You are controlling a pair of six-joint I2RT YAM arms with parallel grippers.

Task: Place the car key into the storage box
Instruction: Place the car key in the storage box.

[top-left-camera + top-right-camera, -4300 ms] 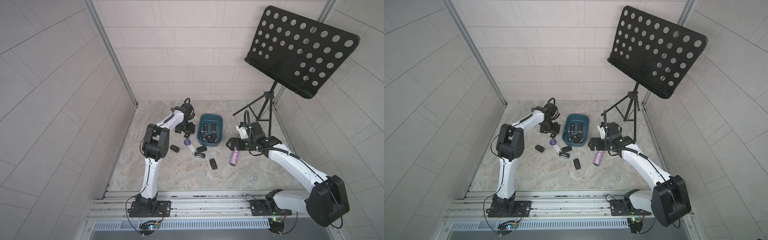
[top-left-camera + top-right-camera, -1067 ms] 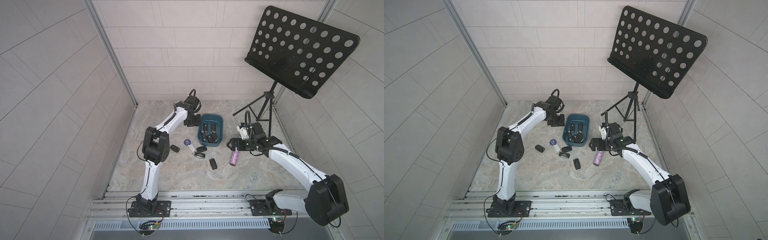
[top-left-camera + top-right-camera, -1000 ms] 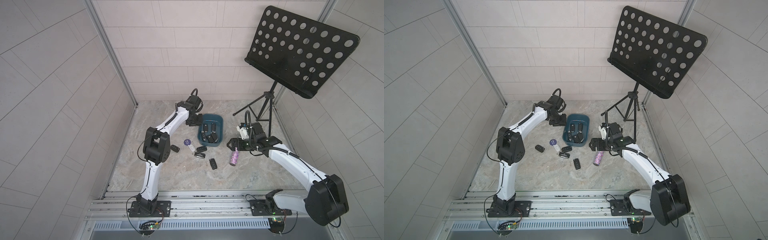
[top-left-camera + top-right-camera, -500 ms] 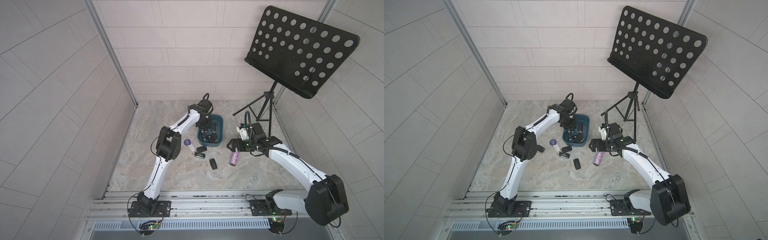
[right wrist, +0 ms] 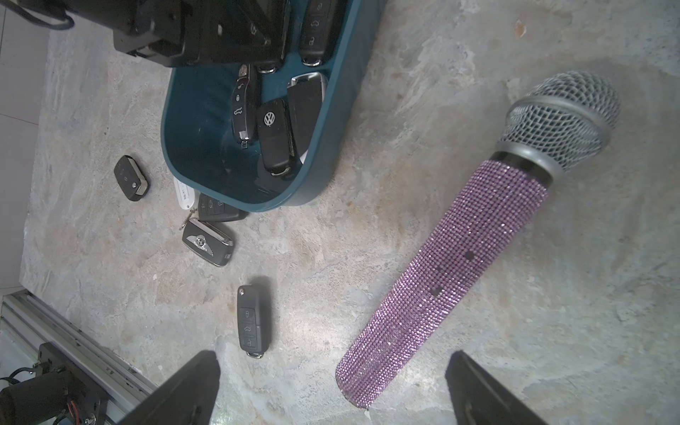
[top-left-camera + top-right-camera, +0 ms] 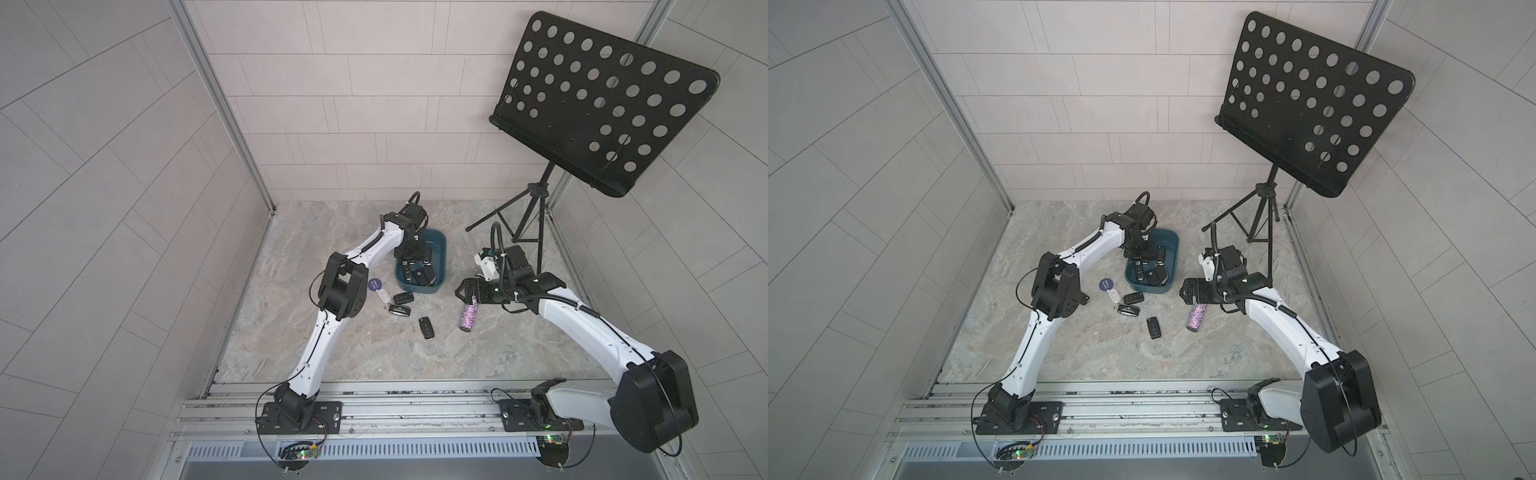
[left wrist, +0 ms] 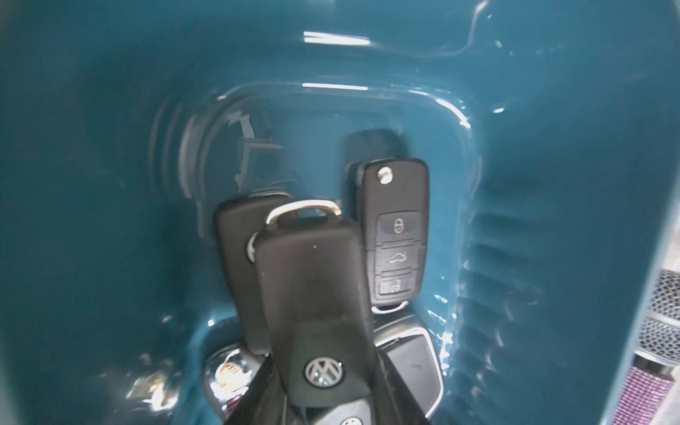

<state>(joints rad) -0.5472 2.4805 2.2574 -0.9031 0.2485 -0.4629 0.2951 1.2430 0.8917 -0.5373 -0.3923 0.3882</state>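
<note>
Left tool (image 7: 325,362) around black VW key (image 7: 312,287)

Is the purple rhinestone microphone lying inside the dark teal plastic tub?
No, the purple rhinestone microphone lies on the grey stone-patterned surface, outside the dark teal plastic tub.

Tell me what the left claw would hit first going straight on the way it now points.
Shut on the VW car key, the left claw points down into the storage box. The held key would likely meet the black fob lying under it first, then the box floor; depth is unclear.
</note>
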